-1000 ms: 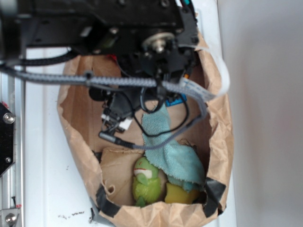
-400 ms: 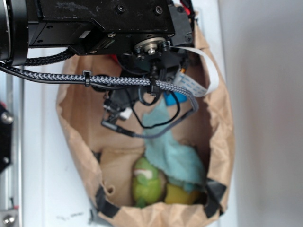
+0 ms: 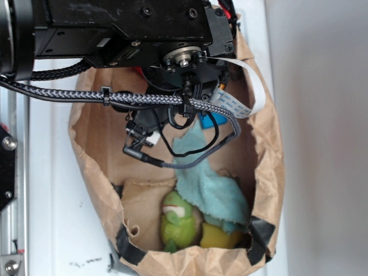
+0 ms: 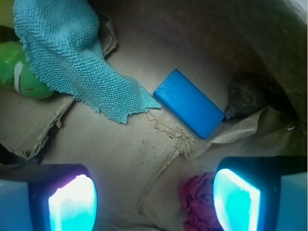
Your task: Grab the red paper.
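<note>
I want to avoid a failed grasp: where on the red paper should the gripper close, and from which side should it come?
Probably straight from above, closing across the middle of the red paper. It is a soft crumpled wad lying on the bag floor, so any folds will compress. The open gripper should first shift toward its right finger, since the wad lies beside that one, off center.

Red paper point(image 4: 197, 202) deep crimson; block point(image 4: 189, 102) solid blue; cloth point(image 4: 72, 57) teal, knobbly weave; plush toy point(image 3: 177, 221) green with white; bag point(image 3: 98, 172) brown.
</note>
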